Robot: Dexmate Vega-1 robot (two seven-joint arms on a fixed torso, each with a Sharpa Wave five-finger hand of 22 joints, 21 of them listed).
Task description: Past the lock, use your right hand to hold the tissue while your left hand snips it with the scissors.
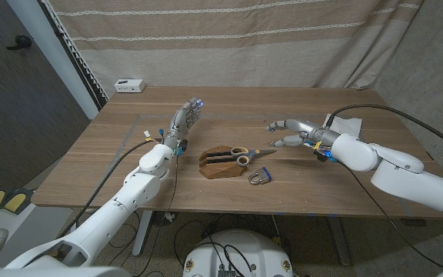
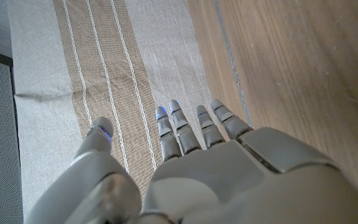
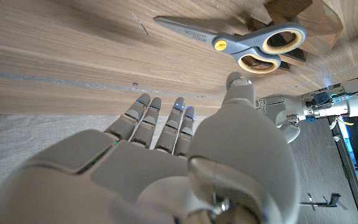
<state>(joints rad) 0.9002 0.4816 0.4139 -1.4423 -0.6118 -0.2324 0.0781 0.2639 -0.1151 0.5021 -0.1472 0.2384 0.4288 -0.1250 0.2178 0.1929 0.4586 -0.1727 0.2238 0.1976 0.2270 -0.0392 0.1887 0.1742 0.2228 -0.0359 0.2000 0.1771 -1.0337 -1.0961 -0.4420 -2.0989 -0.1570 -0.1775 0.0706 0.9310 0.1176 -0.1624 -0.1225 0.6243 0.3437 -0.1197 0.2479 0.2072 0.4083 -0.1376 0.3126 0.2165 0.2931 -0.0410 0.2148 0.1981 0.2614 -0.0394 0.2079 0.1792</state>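
Head view: scissors (image 1: 246, 156) lying on block (image 1: 220, 165), lock (image 1: 258, 178) just beside. Tissue (image 1: 344, 123) lying well right of block, behind right hand (image 1: 292, 132), spread, holding nothing. Left hand (image 1: 185, 118) hovering left of block, fingers apart.

Left wrist: left hand (image 2: 229, 174) extending over surface (image 2: 297, 68), empty.

Right wrist: right hand (image 3: 166, 162) spreading near scissors (image 3: 241, 45).

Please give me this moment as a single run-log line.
left hand: open, raised | right hand: open, holds nothing | grey-handled scissors: on brown wooden block | silver padlock: beside block | white tissue: untouched
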